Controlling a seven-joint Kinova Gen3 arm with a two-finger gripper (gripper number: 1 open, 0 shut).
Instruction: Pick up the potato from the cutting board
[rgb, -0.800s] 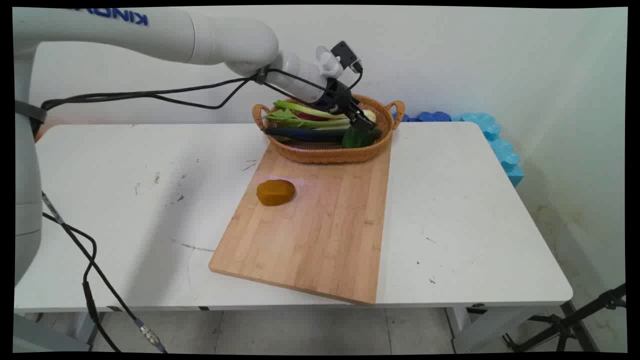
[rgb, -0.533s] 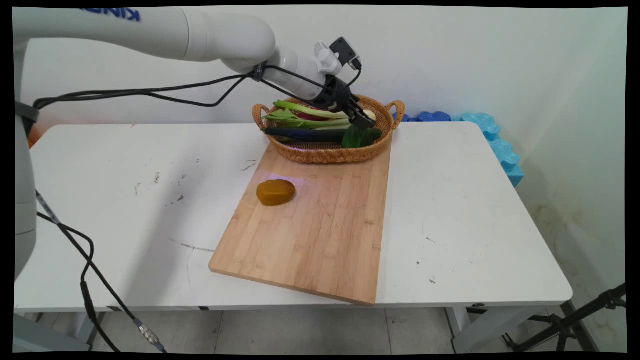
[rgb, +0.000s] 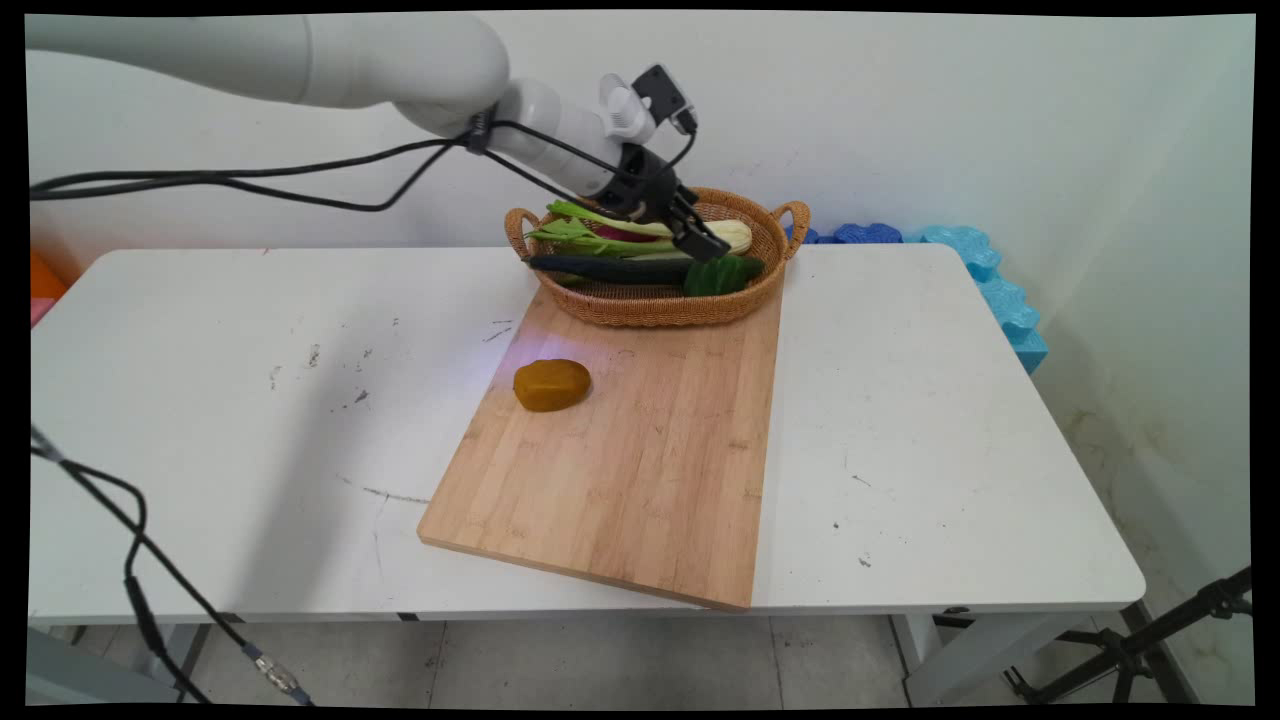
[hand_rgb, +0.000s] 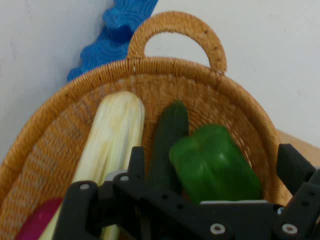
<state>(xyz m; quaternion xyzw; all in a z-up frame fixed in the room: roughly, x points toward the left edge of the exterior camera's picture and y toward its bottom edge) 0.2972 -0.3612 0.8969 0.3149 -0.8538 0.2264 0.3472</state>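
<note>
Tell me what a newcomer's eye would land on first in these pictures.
First the wicker basket at the table's far side, packed with vegetables, with the black claw hanging open just above a green bell pepper and a dark cucumber. Next, the brown potato lying alone on the wooden cutting board in front of the basket.
</note>
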